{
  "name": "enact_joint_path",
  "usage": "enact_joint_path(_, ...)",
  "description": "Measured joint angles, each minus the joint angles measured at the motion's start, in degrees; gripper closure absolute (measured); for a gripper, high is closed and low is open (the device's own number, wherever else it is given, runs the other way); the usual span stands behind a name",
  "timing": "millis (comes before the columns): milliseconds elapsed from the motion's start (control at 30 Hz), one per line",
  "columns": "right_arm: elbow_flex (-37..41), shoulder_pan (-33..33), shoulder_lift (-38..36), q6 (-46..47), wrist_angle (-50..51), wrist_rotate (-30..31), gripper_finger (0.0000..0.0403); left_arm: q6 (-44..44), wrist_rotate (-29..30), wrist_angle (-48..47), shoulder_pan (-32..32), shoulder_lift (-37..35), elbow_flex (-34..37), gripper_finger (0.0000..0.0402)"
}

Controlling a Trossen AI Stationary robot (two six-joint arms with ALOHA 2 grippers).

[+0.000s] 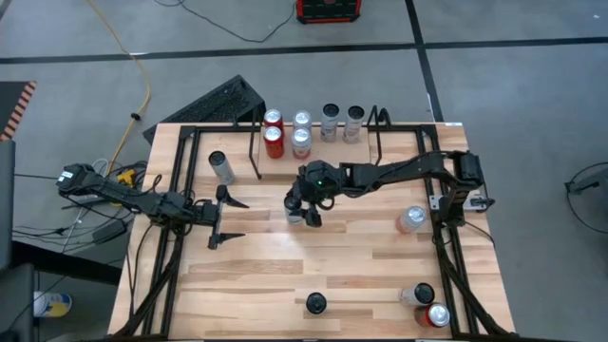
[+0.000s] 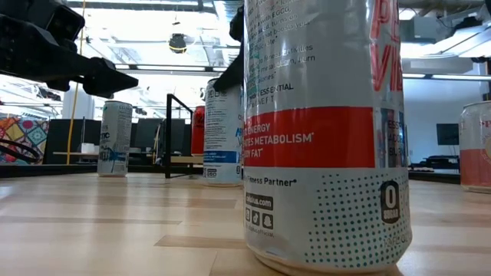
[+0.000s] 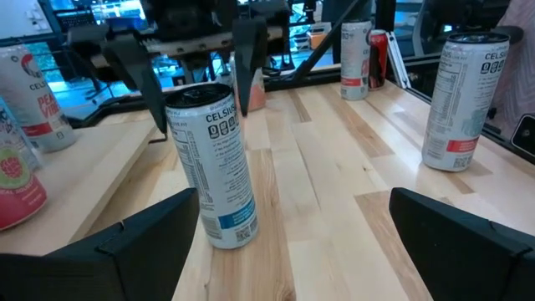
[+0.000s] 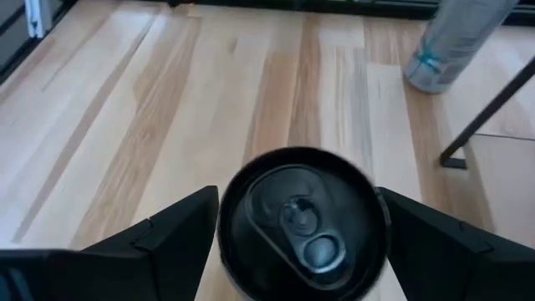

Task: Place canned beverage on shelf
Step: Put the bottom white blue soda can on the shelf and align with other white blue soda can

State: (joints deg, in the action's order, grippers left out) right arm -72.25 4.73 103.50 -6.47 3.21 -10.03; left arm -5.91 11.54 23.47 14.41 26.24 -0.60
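Note:
A white Celsius can with a blue band and a black top [image 3: 209,167] stands upright on the wooden table, mid-table, near side of the shelf. My right gripper [image 1: 302,205] is over it, shut on it; it also shows in the right wrist view [image 4: 301,226]. The shelf, a low black wire rack with looped end brackets [image 1: 378,133], stands at the far edge and holds several red and white cans [image 1: 302,133]. My left gripper [image 1: 225,220] is open and empty at the table's left, pointing at the can. My right gripper has the can's upper wall just below the rim [image 3: 177,125] between its two fingers [image 3: 149,84], one on each side. The fingers come in at a slant, pointing sideways and down. The can stands upright with its bottom on the table.
A white can [image 1: 220,166] stands at the far left. A can [image 1: 411,220] is at the right, two more [image 1: 429,306] at the near right corner, and one [image 2: 322,130] at the near edge. Black rail frames [image 1: 446,256] run along both sides.

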Motion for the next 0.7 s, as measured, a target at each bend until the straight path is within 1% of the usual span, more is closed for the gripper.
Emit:
enact_joint_path(133,-0.02,-0.15,-0.09,1.16,-0.35,1.29,0.0070,0.04,0.30,-0.14,0.00,0.00,0.00,0.0023)
enact_joint_path(267,-0.02,-0.49,-0.09,3.35,0.13,3.12,0.0092,0.11,0.40,-0.16,0.00,0.00,0.00,0.0023)
enact_joint_path(333,-0.13,-1.05,-0.15,4.30,1.02,5.36,0.0105,0.23,0.46,-0.26,0.01,0.00,0.00,0.0023)
enact_joint_path(400,-0.15,-2.08,-0.17,5.83,1.76,9.40,0.0113,0.62,0.51,-0.63,0.00,0.00,0.00,0.0023)
enact_joint_path(600,-0.15,-6.94,-0.78,10.25,2.88,22.56,0.0114,1.17,0.51,-1.10,0.00,0.02,0.02,0.0023)
enact_joint_path(700,-1.24,-9.29,-0.94,15.94,6.72,29.28,0.0115,1.40,0.50,-1.37,0.00,0.00,0.02,0.0023)
